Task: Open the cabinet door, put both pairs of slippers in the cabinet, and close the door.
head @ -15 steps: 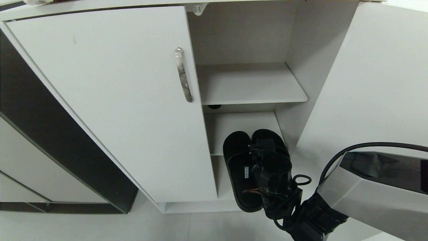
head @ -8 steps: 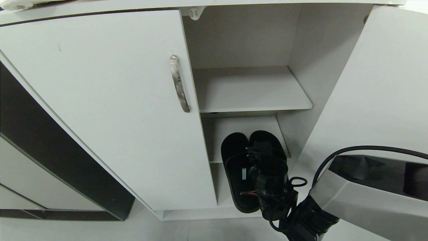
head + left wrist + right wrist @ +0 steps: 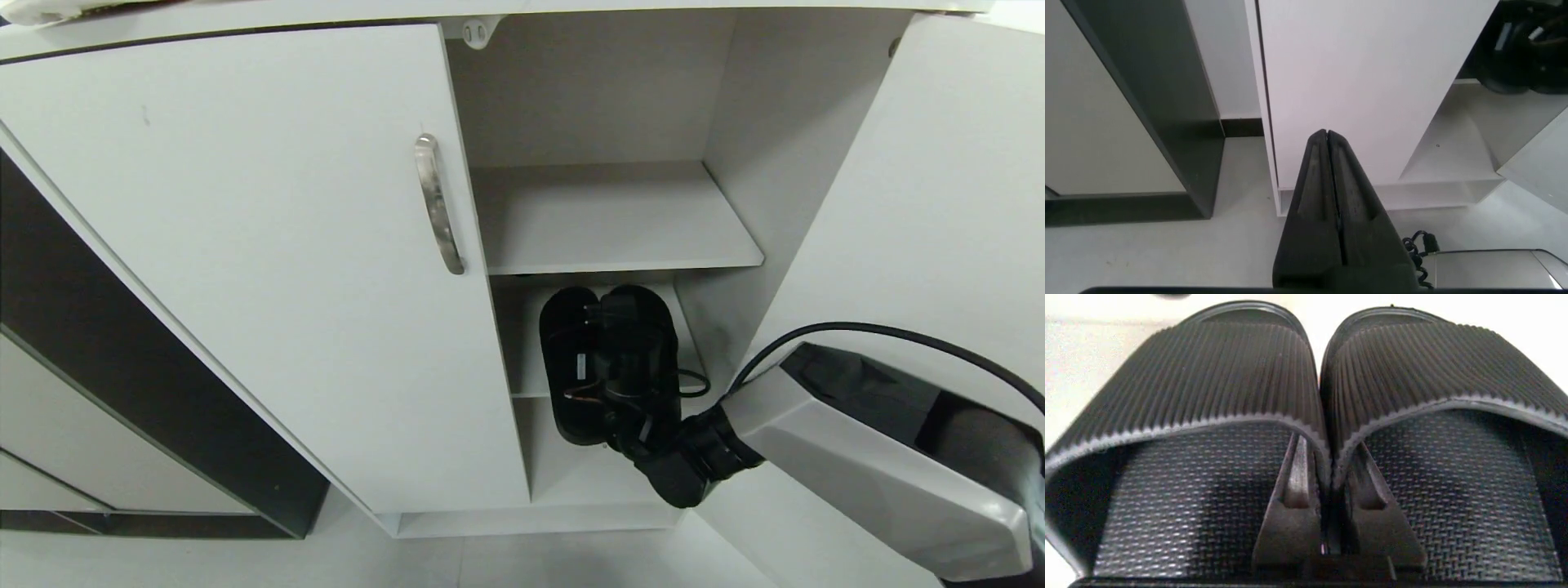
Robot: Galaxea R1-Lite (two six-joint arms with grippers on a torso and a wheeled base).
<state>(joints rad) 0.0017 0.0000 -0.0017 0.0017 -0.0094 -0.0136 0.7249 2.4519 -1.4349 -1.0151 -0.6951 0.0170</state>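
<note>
The black slippers (image 3: 562, 351) lie side by side, long axis pointing into the cabinet (image 3: 735, 98) over its middle shelf (image 3: 529, 367), perhaps not yet resting on it. The right hand (image 3: 1328, 494), behind them at the heel end, pinches their inner edges together. The left hand (image 3: 1328, 188), closed and empty, hangs well apart.

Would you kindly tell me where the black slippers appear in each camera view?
Head view: slippers at centre, over the middle shelf, held by the right hand.
Right wrist view: slippers close up, inner edges pinched in the right hand.
Left wrist view: slippers in the open compartment beyond the closed door.
Shared landmark: closed door, head and left wrist views.
</note>
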